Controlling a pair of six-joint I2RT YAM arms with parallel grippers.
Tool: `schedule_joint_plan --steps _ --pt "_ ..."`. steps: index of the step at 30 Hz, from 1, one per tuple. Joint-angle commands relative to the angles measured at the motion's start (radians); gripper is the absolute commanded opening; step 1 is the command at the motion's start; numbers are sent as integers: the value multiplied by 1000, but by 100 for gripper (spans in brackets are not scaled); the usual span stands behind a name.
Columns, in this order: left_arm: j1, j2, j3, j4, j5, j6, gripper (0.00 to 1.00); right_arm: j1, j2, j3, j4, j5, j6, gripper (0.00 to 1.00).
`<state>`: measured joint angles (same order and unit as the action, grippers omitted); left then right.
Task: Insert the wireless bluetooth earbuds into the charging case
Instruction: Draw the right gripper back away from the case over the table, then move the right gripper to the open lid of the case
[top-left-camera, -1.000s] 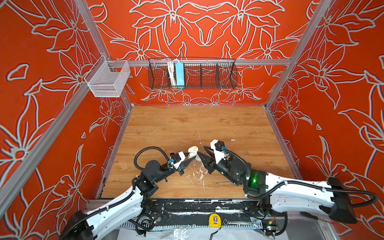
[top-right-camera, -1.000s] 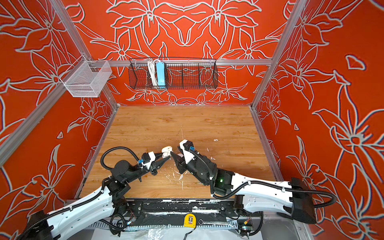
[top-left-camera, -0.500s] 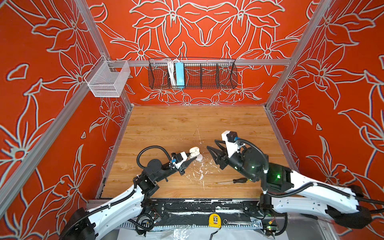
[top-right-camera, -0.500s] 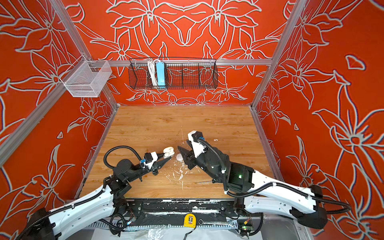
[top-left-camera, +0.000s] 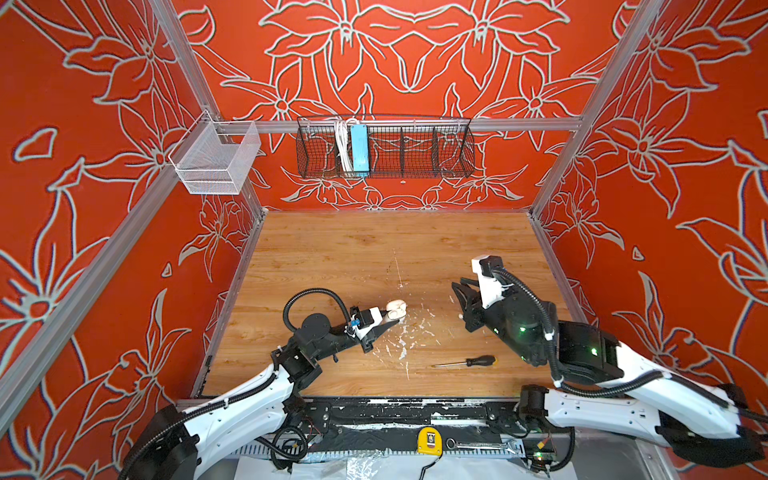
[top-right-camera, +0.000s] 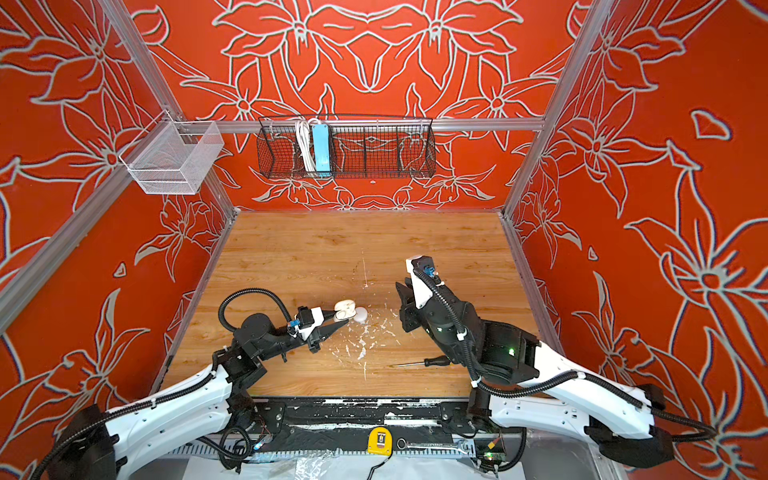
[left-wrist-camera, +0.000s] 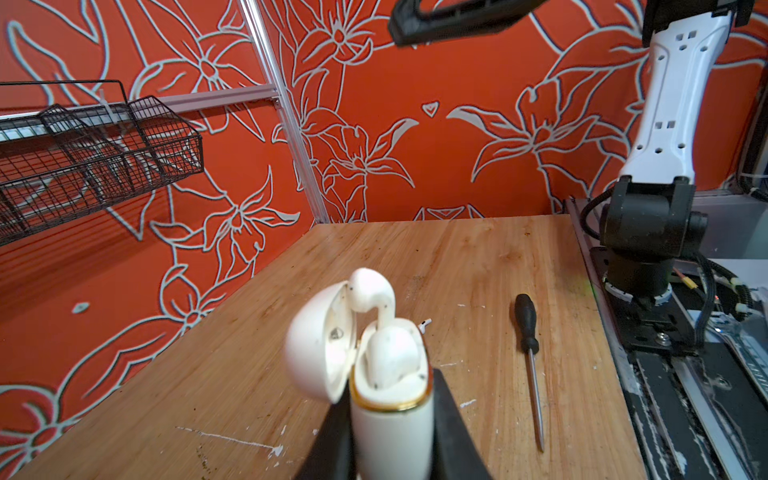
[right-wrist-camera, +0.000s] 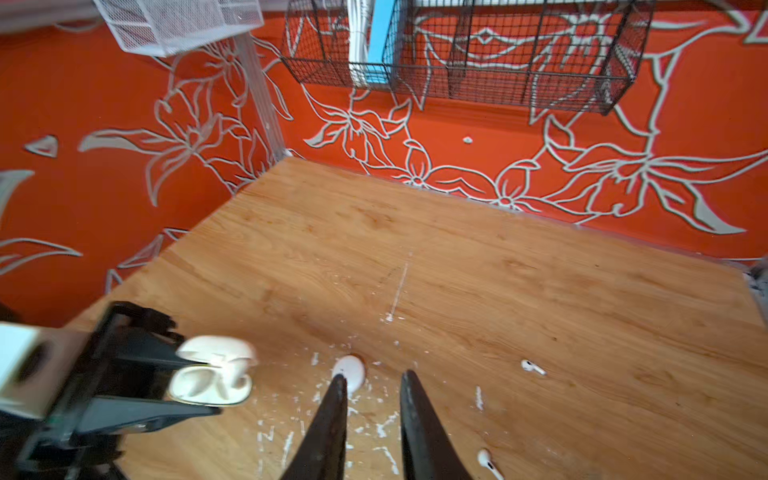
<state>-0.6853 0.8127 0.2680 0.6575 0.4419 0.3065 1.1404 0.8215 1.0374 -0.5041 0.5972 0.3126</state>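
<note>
While my left gripper (left-wrist-camera: 390, 415) clamped the open charging case (left-wrist-camera: 392, 451), my right gripper (right-wrist-camera: 374, 376), jaws apart and empty, was the nearer to the loose earbud (right-wrist-camera: 533, 367) beside it.

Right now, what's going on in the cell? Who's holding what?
The left end effector is shut on the open charging case, lid flipped back. One earbud sits in its slot; a second earbud pokes up above it, seemingly not pushed home. The right end effector hangs open and empty over the table, near a small white oval object. Two loose earbuds and a screwdriver lie on the wood.
</note>
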Motion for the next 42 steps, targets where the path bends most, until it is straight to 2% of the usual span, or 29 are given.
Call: schedule_joint_plan --steps 1,4,7,14,18,22,26,42 --pt "3 3 34 5 43 29 0 -25 -17 -36 77 -43 -57 21" --pt "3 5 37 -2 47 37 0 -28 -36 -131 154 -50 -68 20" --pt "3 8 45 -10 57 37 0 -34 -32 -204 231 -115 -87 20" --pt "3 40 59 -22 63 47 0 -34 35 -221 304 -338 -103 18" --pt "3 80 79 -39 92 57 0 -34 76 -220 327 -404 -99 17" --pt "3 99 84 -38 98 59 0 -35 101 -218 325 -380 -90 16" --pt "3 89 79 -36 96 59 0 -36 111 -217 300 -270 -63 14" --pt "3 84 82 -41 136 62 0 -41 156 -220 332 -339 -58 13"
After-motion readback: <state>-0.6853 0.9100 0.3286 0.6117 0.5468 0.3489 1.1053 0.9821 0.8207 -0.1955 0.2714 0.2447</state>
